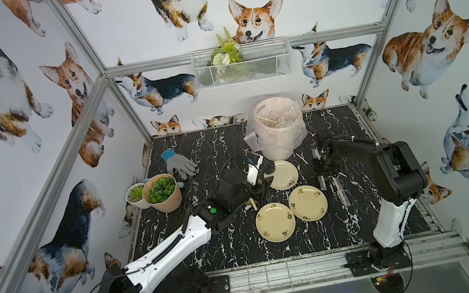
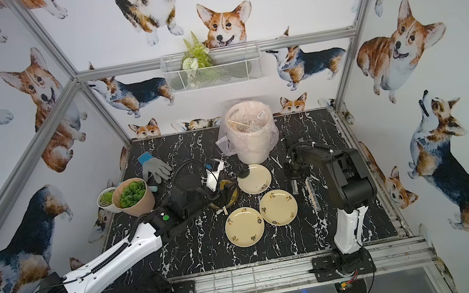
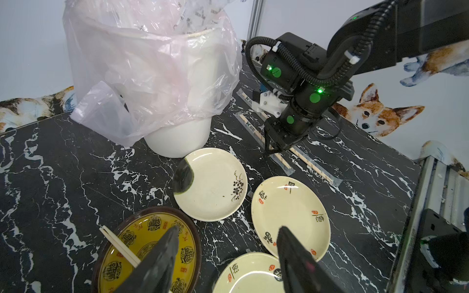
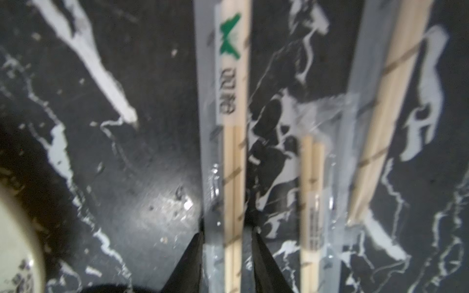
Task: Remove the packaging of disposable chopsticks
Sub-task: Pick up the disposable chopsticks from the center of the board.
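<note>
Pick-up step in hand: right gripper (image 4: 227, 229), jaws apart, straddles a long clear plastic sleeve (image 4: 212, 157) enclosing pale wooden chopsticks (image 4: 233, 157); next move requires square closure, while left gripper (image 3: 228, 229) hangs open.

**Clutter on the marble top**

Black marble-look table (image 1: 243, 253), corgi wallpaper (image 1: 255, 18) all round. White bin (image 1: 277, 148) w/ pink liner (image 1: 252, 136) at 12 o'clock. Grey glove (image 1: 181, 164), blue cuff, at 10. Two succulents at 9: terracotta pot (image 1: 166, 206), small white pot (image 1: 136, 201) just beside. Cream crockery: centre plate (image 1: 286, 175) approx mid-table, 2nd plate (image 1: 275, 221) at 6, 3rd plate (image 1: 308, 202) at 5. Yellow bowl (image 3: 149, 223), brown rim, at 8 of centre plate. Wire basket (image 1: 265, 65) w/ fern (image 1: 226, 49) on back wall.
</note>
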